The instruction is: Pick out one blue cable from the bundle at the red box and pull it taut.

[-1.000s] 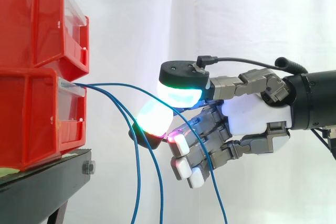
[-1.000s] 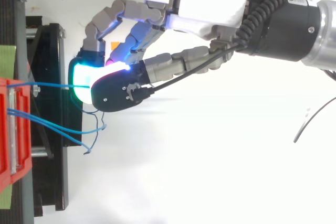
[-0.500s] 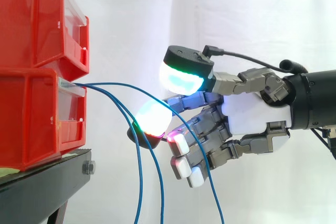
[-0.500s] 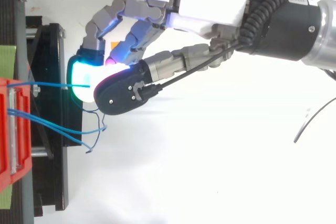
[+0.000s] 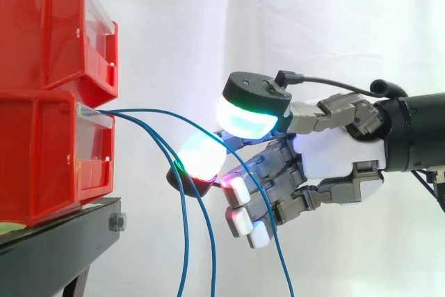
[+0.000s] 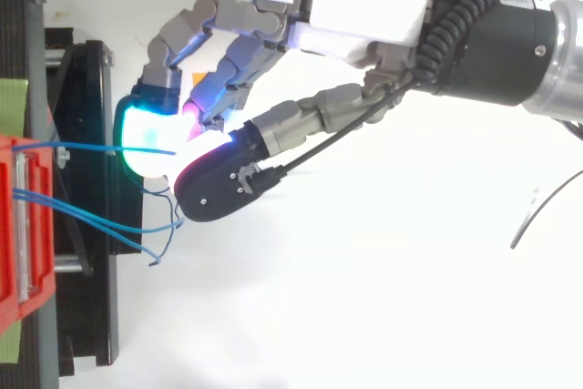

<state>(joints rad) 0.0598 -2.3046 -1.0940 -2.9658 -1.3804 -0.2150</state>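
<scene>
Black stand (image 5: 66, 241) is seen at left, w/ a bolt (image 5: 117, 222) at its front edge. Lower red bin (image 5: 42, 158) is carried directly on it, upper red bin (image 5: 49, 26) stacked on that. Green strip (image 6: 11, 102) is laid along the stand's top.

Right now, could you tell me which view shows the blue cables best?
The side view: the blue cables leave the lower red bin and hang down in separate arcs, one passing between the pads of the hand. The top view shows them as short lines from the bin, one reaching under the hand.
</scene>
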